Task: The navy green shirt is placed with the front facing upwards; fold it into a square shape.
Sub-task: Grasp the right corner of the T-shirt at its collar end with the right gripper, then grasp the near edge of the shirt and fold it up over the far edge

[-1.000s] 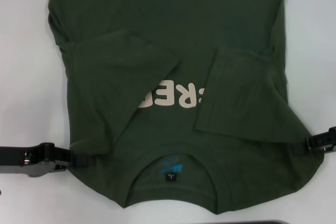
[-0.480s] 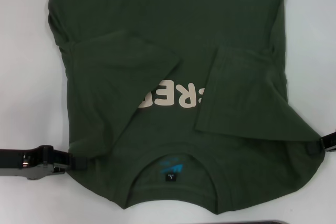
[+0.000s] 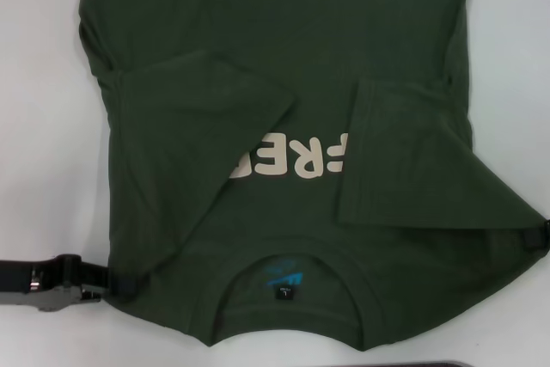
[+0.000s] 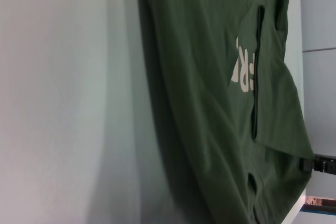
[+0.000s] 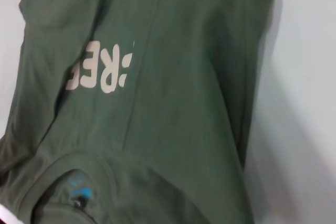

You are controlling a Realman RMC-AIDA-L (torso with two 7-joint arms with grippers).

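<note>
One navy green shirt [image 3: 284,109] lies spread on the white desk [image 3: 43,126], front up, collar [image 3: 288,298] at the near edge w/ a small label + blue print inside the neck. Both sleeves are folded inward over the chest, so only part of the cream lettering [image 3: 288,159] shows betw. them.

Left pincer [image 3: 110,279] sits at the shirt's near-left shoulder corner, tips right at the cloth edge and seemingly closed on it; the fabric hides the tips, so not 100% sure. Collar lies just inward of this pincer; the left folded sleeve runs up and away from it.

Right pincer [image 3: 541,236] is barely in view at the opposite shoulder, touching the cloth, which is drawn out to a point there. Its fingers are closed. From the left wrist cam it shows as a small dark piece [image 4: 315,164] at the shirt's far corner.

Right wrist cam: shirt fills most of the view, lettering [image 5: 100,72] partly covered by a sleeve fold, bare desk [image 5: 304,103] beyond the shirt's side.
</note>
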